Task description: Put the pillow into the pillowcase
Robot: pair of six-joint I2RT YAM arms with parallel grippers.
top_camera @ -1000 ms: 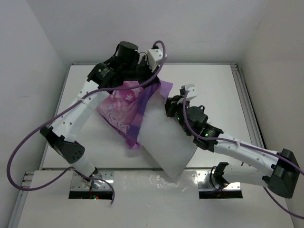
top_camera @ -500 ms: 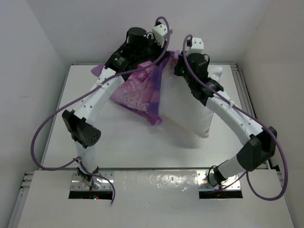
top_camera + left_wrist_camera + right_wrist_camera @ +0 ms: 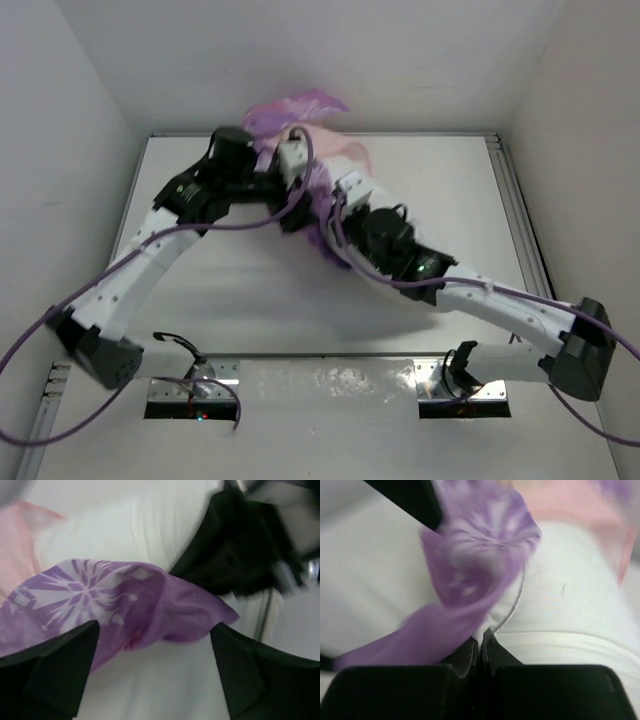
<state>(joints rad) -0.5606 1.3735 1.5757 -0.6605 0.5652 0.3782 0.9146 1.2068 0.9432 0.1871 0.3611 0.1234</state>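
Note:
The purple snowflake pillowcase (image 3: 296, 108) billows up against the back wall, its pale pink inside (image 3: 345, 156) showing below. In the left wrist view a purple fold of the pillowcase (image 3: 115, 600) lies over the white pillow (image 3: 150, 685). My left gripper (image 3: 155, 672) is open, its fingers (image 3: 55, 670) wide apart with a loose fold of the pillowcase between them. My right gripper (image 3: 481, 636) is shut on the pillow (image 3: 570, 605) at its seamed edge, with the pillowcase (image 3: 470, 565) draped just ahead. The two wrists meet at the table's middle back. The pillow is hard to make out in the top view.
White walls close in the table (image 3: 230, 300) on three sides, with a metal rail (image 3: 512, 205) along the right edge. Purple cables (image 3: 20, 330) loop off the left arm. The right arm's black wrist (image 3: 240, 555) sits close in front of my left gripper.
My left gripper has opened and let go of the pillowcase, which has flung up toward the back wall. Both wrists have dropped lower and nearer; the right stays shut.

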